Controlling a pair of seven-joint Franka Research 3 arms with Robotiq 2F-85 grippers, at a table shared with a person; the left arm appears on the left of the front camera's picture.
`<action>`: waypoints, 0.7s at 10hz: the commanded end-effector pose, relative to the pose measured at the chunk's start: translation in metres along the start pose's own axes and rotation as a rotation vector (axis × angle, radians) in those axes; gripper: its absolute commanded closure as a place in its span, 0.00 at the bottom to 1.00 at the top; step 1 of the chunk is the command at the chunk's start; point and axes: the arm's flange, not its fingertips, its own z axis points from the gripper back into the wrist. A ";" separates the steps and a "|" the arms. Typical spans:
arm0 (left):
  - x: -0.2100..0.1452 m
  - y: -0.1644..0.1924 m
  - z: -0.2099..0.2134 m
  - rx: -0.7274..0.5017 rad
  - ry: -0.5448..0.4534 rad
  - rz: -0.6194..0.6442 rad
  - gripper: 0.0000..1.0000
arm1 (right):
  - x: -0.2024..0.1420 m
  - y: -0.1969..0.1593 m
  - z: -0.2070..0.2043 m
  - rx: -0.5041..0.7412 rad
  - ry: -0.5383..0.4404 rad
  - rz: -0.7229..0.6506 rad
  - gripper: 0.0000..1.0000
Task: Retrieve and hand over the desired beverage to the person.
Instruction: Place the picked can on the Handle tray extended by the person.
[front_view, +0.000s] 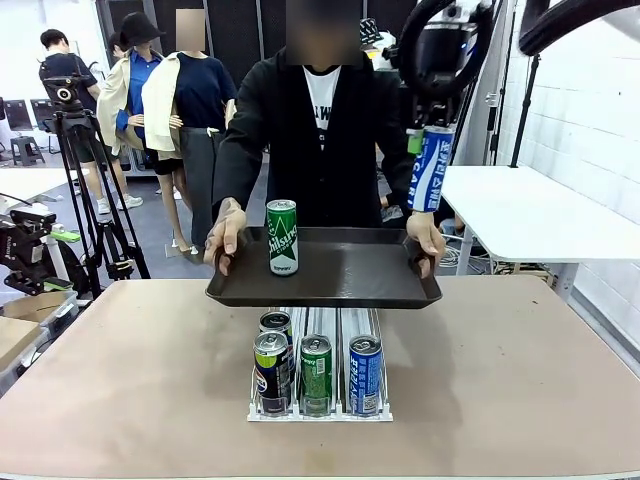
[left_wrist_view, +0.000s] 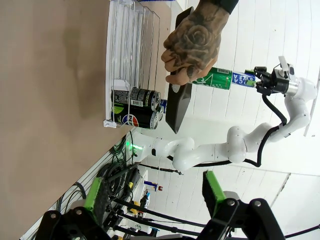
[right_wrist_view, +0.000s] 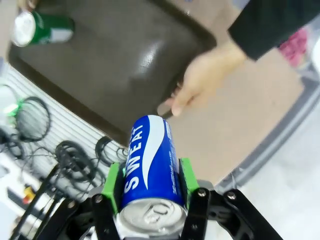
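The person (front_view: 320, 130) in a black jacket stands at the far side, holding a dark tray (front_view: 350, 275) over the table with both hands. A green can (front_view: 282, 237) stands upright on the tray's left part. My right gripper (front_view: 428, 140) is shut on a blue-and-white can (front_view: 430, 182), hanging above the tray's right end near the person's hand (front_view: 428, 235). In the right wrist view the blue can (right_wrist_view: 150, 160) sits between the green pads (right_wrist_view: 112, 184), above the tray (right_wrist_view: 125, 65). My left gripper (left_wrist_view: 156, 192) is open, with nothing between its fingers.
A clear can rack (front_view: 320, 405) stands on the brown table (front_view: 120, 370) below the tray, holding a black-green can (front_view: 273, 368), a green can (front_view: 316, 368), a blue can (front_view: 365, 375) and one more behind. A white table (front_view: 540, 215) stands at the right.
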 end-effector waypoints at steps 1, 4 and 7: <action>-0.002 -0.001 -0.001 0.004 -0.009 -0.001 0.00 | 0.033 -0.001 0.019 -0.009 -0.023 -0.031 1.00; -0.002 -0.001 -0.001 0.004 -0.009 -0.001 0.00 | 0.065 -0.001 0.000 -0.022 -0.082 -0.065 1.00; -0.002 -0.001 -0.001 0.004 -0.009 -0.001 0.00 | 0.095 0.007 -0.029 -0.050 -0.068 -0.101 1.00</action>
